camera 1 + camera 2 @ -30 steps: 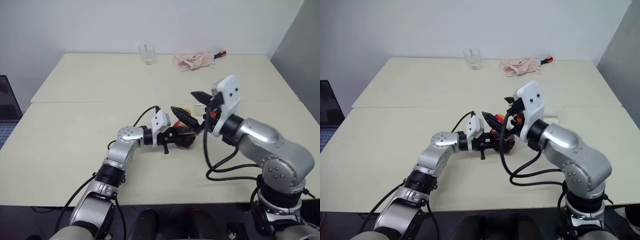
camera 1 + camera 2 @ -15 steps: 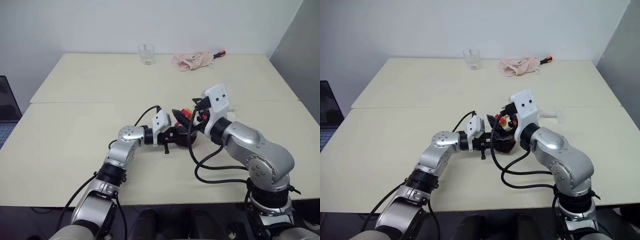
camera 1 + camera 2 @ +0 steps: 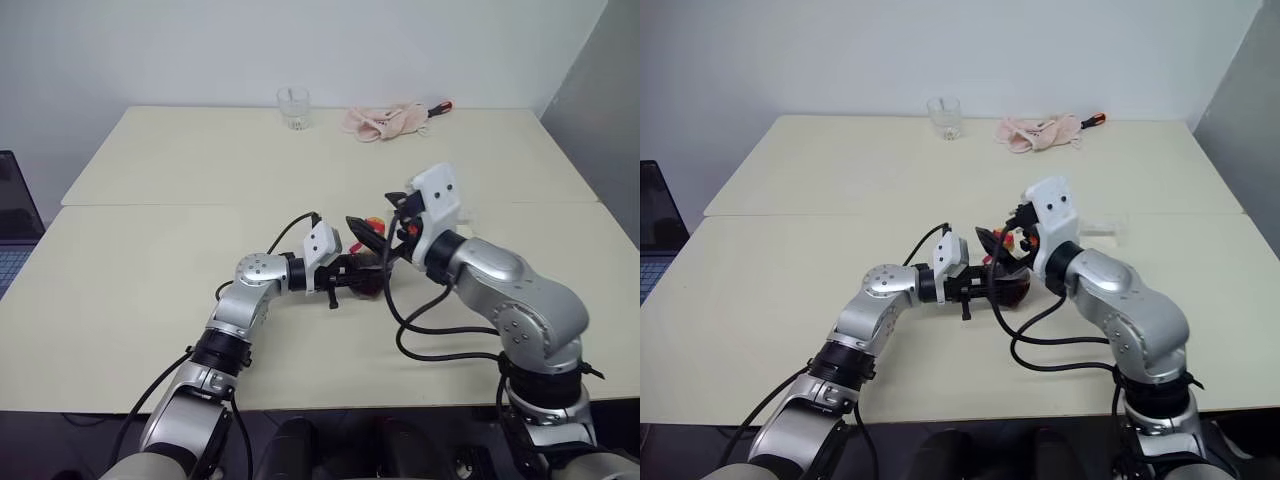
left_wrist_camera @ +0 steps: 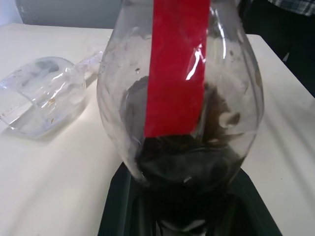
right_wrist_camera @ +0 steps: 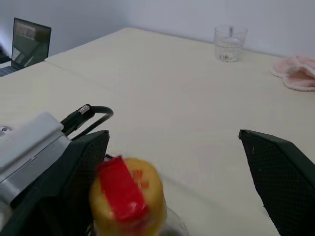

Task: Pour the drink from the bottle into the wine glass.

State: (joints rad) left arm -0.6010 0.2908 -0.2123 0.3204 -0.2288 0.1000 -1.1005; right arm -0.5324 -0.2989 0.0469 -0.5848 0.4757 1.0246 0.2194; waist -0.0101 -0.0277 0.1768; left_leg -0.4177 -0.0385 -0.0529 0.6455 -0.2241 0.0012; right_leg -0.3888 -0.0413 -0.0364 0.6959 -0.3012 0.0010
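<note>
Left gripper (image 3: 350, 275): two black fingers clamped on the bulbous lower body of the small squat clear plastic bottle (image 4: 179, 93), near the middle of the worktop's front half.
Bottle: held upright; thin glossy walls, smeared inside; a flat red label strip (image 4: 176, 64) runs down its side; rounded yellow cap (image 5: 129, 201) with the red strip crossing its top.
Drink: dark brown, almost black liquid (image 4: 189, 160) pooled low in the bottle's belly, just above the left gripper's fingers.
Right gripper (image 5: 177, 182): jaws spread wide, holding nothing; two black fingers (image 5: 280, 169) with a fine cross-hatched texture stand to either side of the yellow cap, apart from it.
Wine glass (image 4: 42, 96): clear, rounded bowl lying on its side on the worktop just beside the bottle; stem and foot cannot be made out.
Worktop (image 3: 150, 260): matt pale cream surface, smooth, made of two slabs with a straight seam between them.
Tumbler: short clear stemless glass tumbler (image 3: 293, 107) with straight walls, upright at the far edge, well apart from both grippers.
Cloth: crumpled soft pink cloth (image 3: 385, 120) at the far edge, near the tumbler.
Tool: small item with a red handle (image 3: 441, 104) just beside the cloth; kind cannot be told.
Laptop: dark laptop (image 5: 30, 39) off the worktop's left side.
</note>
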